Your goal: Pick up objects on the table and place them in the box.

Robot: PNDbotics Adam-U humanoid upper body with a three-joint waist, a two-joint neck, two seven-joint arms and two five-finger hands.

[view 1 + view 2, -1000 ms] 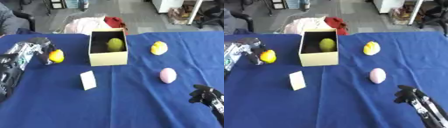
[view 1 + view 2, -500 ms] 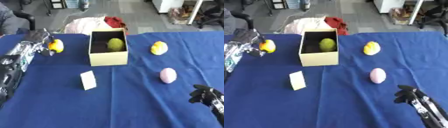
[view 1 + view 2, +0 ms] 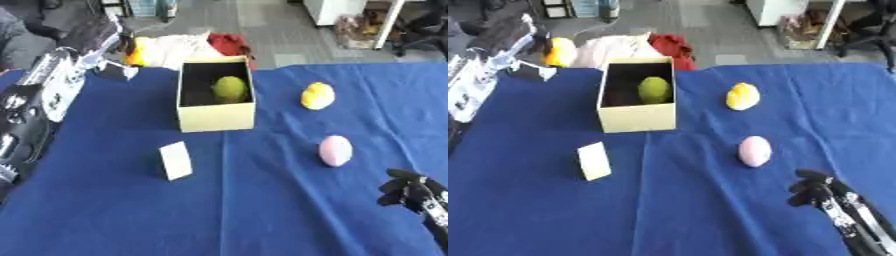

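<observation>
Two hands | left hand (image 3: pixel 514 37) pinching yellow object (image 3: pixel 559 51) | right hand (image 3: pixel 820 190) curled, empty

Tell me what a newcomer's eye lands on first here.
The open pale cardboard box at the centre of the blue tablecloth, with a green round fruit inside. Then the robot's left hand, raised at upper left, holding a yellow-orange round object level with the table's far edge.

Left arm (image 3: pixel 39 100) is black with silver-white panels and dark joints; right hand (image 3: pixel 824 192) is black, its wrist showing silver and black segments
</observation>
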